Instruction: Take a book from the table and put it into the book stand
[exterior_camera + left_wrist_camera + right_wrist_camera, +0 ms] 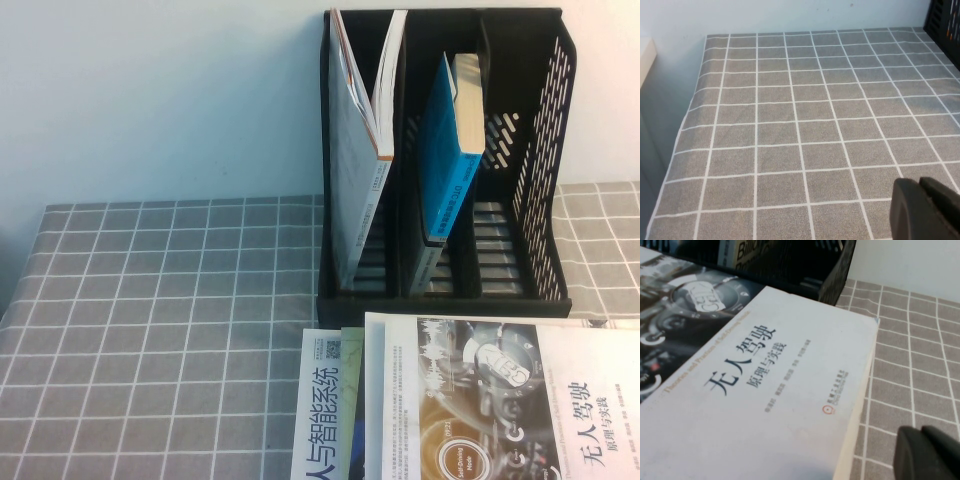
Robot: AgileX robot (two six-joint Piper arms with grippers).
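The blue book point(440, 150) stands tilted in the middle compartment of the black book stand point(540, 150) at the back right of the grid-cloth table point(150, 320). Its grey part reading "Billi" shows in the right wrist view point(746, 251), inside the stand point(835, 270). Neither gripper shows in the high view. My left gripper point(919, 184) is shut and empty, low over bare cloth, with the stand's corner point(945, 17) far off. My right gripper point(921, 432) is shut and empty over the cloth, just beside the cream-covered book's point(765, 390) edge.
A thin white book with an orange edge point(360, 120) leans in the stand's left compartment. The right compartment holds nothing. The cream-covered book point(500, 400) tops a stack of books point(320, 420) at the table's front, before the stand. A pale wall stands behind.
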